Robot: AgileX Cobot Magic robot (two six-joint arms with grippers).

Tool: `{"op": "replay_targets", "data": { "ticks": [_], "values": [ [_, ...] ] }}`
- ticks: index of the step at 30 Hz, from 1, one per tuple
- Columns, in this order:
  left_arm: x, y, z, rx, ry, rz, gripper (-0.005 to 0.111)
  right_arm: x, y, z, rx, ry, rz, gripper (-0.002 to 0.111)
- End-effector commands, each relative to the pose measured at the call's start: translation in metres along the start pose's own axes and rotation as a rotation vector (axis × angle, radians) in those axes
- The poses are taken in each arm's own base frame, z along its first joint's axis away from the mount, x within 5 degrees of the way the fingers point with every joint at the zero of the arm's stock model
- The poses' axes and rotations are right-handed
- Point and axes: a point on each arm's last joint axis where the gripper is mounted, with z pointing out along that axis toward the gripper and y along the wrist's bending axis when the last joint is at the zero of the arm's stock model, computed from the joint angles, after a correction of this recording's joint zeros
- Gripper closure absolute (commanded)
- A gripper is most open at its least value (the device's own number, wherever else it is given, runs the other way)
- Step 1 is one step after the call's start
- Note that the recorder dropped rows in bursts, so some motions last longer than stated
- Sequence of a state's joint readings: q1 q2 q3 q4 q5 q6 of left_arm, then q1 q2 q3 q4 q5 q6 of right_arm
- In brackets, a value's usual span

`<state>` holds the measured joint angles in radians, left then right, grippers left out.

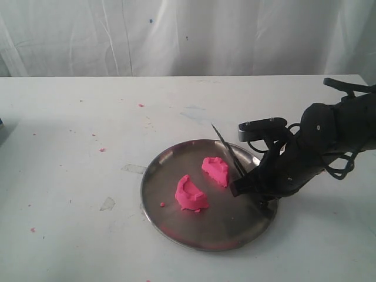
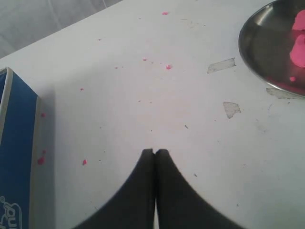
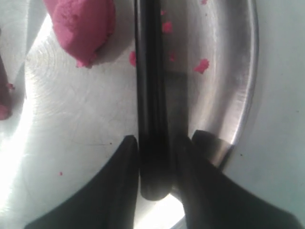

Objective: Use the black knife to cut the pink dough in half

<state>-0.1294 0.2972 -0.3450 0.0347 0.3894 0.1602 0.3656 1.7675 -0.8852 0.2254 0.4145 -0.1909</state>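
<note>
Our right tool (image 3: 155, 143) is clamped on the black knife (image 1: 228, 150), blade angled up toward the counter's far edge; the pink dough lies already parted on the steel plate (image 1: 176, 155), one half (image 1: 216, 170) just beside the blade, the other (image 1: 190, 194) further toward the counter's left edge; our left tool (image 2: 155, 151), pinched together and holding nothing, sits well apart.

Soft, even brightness is seen throughout, with a faint shadow cast beside the blue box (image 2: 16, 157), strong glare thrown off the steel plate (image 3: 238, 86), and the black knife (image 3: 152, 95) rendered blurred at close range.
</note>
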Motion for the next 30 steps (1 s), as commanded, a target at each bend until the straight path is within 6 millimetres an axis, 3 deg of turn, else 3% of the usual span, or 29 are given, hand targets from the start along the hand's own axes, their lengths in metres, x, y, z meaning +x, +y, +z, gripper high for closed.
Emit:
{"op": "replay_targets", "data": {
  "ticks": [1,6,12,15,20,24,30],
  "values": [
    [-0.001,0.000,-0.002,0.004,-0.010,0.002,0.107,-0.001,0.001,0.000,-0.003,-0.008,-0.008,0.081],
    [-0.001,0.000,-0.002,0.004,-0.010,0.002,0.107,-0.001,0.001,0.000,-0.003,-0.010,-0.008,0.079],
    [-0.001,0.000,-0.002,0.004,-0.010,0.002,0.107,-0.002,0.002,-0.006,-0.006,-0.013,-0.009,0.066],
    [-0.001,0.000,-0.002,0.004,-0.010,0.002,0.107,-0.004,0.004,-0.020,-0.011,-0.042,-0.012,0.066],
    [-0.001,0.000,-0.002,0.004,-0.010,0.002,0.107,-0.007,0.008,-0.063,-0.014,-0.133,-0.039,0.068],
    [0.000,-0.001,-0.002,0.006,-0.004,0.000,0.107,0.000,-0.001,-0.092,0.075,-0.209,-0.107,0.077],
    [-0.001,0.000,-0.002,0.005,-0.009,0.000,0.107,0.030,-0.039,-0.093,0.219,-0.245,0.136,0.108]
  ]
}}
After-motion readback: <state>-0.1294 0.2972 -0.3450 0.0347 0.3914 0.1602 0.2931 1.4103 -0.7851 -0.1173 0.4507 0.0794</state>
